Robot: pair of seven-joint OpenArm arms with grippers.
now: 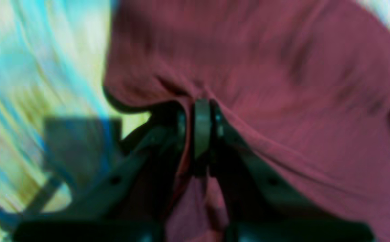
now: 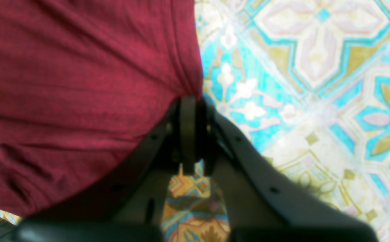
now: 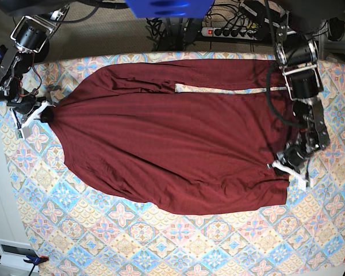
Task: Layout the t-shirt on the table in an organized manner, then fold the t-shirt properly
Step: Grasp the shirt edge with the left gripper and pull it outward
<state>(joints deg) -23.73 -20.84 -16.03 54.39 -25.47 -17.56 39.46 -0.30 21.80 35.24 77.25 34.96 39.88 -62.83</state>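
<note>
Base view: t-shirt (image 3: 172, 149) lies lengthwise left-right, both hands (image 3: 44, 112) (image 3: 283, 165) clamped onto its ends

2 black arms, white-tipped tools (image 3: 290, 171)

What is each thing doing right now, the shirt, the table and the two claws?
t-shirt: spread over the table, wrinkled, pinched at two edges, not folded yet.
table: covered with a tile-patterned cloth, shirt lying on it.
left claw: shut on the t-shirt's edge.
right claw: shut on the t-shirt's other edge.
</note>
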